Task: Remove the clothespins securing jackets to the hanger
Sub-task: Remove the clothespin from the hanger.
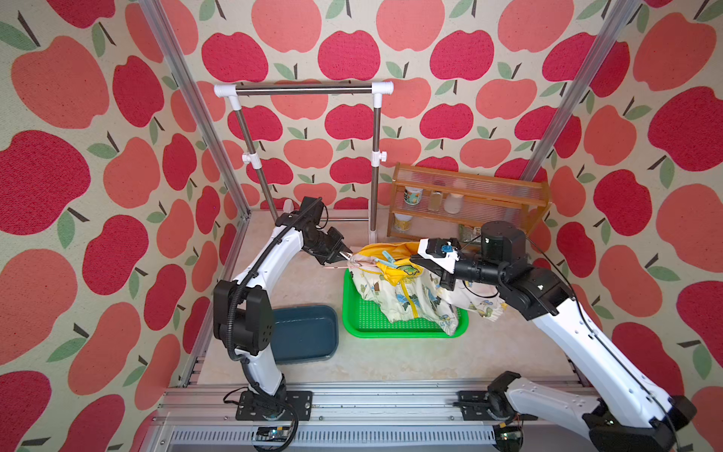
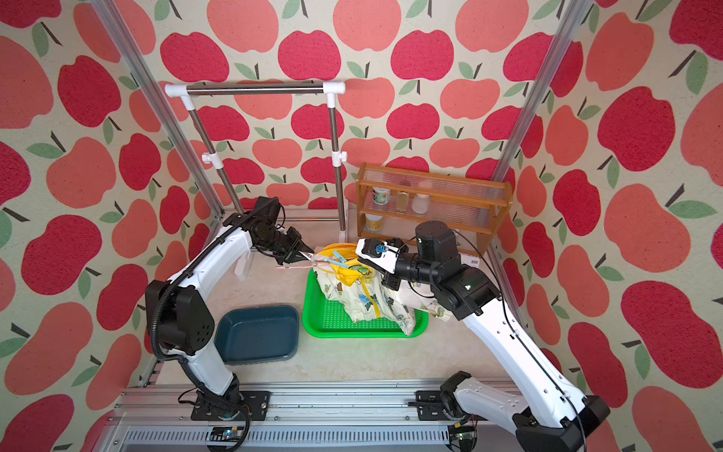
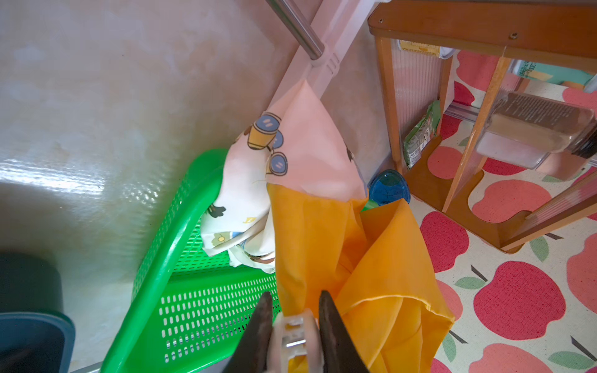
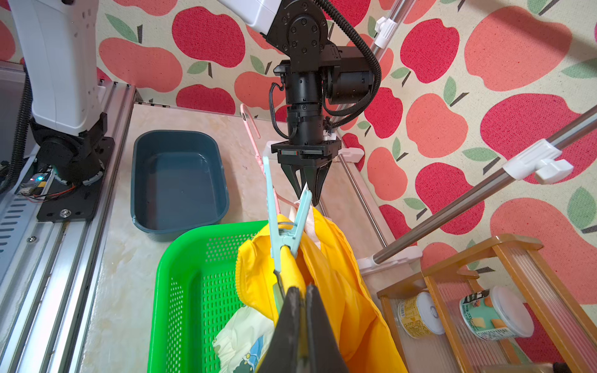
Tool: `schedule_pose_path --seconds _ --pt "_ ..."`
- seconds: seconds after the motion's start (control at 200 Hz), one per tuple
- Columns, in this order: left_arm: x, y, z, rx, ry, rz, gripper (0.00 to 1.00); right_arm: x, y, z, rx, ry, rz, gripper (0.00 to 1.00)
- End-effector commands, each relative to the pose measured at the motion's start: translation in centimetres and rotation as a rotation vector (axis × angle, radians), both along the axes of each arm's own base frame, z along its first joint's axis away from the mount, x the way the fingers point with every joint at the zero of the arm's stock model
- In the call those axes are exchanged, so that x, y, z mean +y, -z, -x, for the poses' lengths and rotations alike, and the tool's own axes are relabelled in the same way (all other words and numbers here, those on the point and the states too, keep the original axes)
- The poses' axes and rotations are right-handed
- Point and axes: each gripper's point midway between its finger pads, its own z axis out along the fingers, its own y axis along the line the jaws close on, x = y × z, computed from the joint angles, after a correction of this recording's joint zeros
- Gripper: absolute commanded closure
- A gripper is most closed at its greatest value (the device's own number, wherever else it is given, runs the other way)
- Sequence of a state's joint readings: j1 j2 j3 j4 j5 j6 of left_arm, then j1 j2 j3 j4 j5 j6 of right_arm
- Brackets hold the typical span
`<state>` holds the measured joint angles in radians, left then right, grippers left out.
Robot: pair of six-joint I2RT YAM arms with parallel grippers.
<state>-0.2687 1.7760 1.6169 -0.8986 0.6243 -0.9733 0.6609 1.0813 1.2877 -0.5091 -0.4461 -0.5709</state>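
The jacket (image 1: 407,301) hangs bunched above the green tray (image 1: 367,315) near the middle of the table, its hem slumped onto the mesh. A blue basin (image 1: 305,332) lies at the tray's 9 o'clock and the steel rack (image 1: 305,89) stands at its 11 o'clock.

The pink hanger (image 1: 337,267) pokes out of the collar toward 9 o'clock. One pale-blue clothespin (image 4: 284,226) bites the yellow lining at the top of the bundle, with its two tails splayed upward.

The right gripper (image 4: 303,287) has its jaws pressed together on the yellow cloth just below that clothespin, holding the bundle up. The left gripper (image 3: 295,294) has its fingers against both sides of a pale clip (image 3: 292,336), apparently the second pin, at the hanger's 9 o'clock end; the wrist view shows no gap there.

The jacket should handle as soft, light and floppy; it will likely sag once a pin lets go, so the right-hand pinch matters. The pins look light, stiff, smooth and spring-loaded; the place to grip is the pair of tails, squeezed squarely so the mouth opens, then drawn away from the wire. A grip near the spring would probably slip or twist; the thin hanger may flex under a pull.
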Motion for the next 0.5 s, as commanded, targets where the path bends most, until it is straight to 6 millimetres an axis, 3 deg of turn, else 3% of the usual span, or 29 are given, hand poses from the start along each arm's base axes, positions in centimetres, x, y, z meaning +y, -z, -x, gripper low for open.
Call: schedule_pose_path --seconds 0.0,0.26,0.495 --pt "0.9 0.8 1.0 0.033 0.000 -0.066 0.95 0.0 -1.5 0.1 -0.035 0.011 -0.053 1.00" --pt "1.3 0.7 0.4 0.015 -0.017 -0.079 1.00 -0.1 -1.3 -0.1 -0.026 0.026 -0.050 1.00" --pt "2.9 -1.3 -0.4 -0.037 -0.073 -0.063 1.00 -0.1 -0.8 -0.2 -0.011 0.034 -0.037 1.00"
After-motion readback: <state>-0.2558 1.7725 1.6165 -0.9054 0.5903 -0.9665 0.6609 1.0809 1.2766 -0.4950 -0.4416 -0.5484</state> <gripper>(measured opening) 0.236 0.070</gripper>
